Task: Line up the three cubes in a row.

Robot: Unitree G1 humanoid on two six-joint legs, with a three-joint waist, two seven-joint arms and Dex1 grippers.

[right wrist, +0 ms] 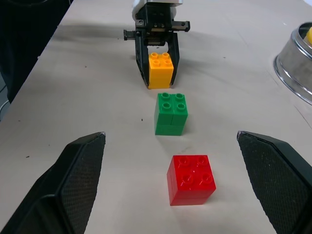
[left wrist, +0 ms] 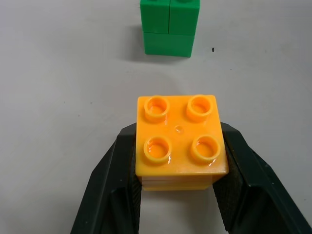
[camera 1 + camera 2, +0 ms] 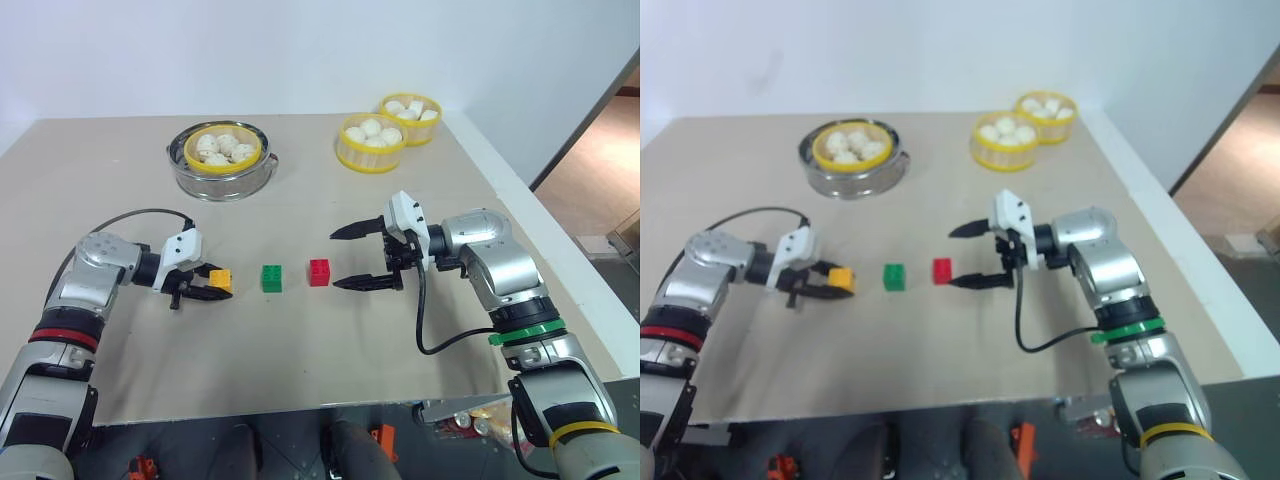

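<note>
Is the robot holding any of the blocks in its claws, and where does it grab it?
Yes. The left claw is shut on the yellow-orange cube, pinching its two opposite sides. The right claw is open and holds nothing.

The beige flat table (image 3: pixel 300 350) carried a green studded plastic cube (image 3: pixel 271 278), a red studded plastic cube (image 3: pixel 319 272), a round metal pot (image 3: pixel 222 172) and two yellow-rimmed bun baskets (image 3: pixel 372 144).

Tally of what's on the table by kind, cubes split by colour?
Red cube: 1
Green cube: 1
Yellow-orange cube, clamped in the left end effector: 1
Yellow-rimmed baskets of white buns: 3
Metal pot holding one basket: 1
Total: 7
</note>
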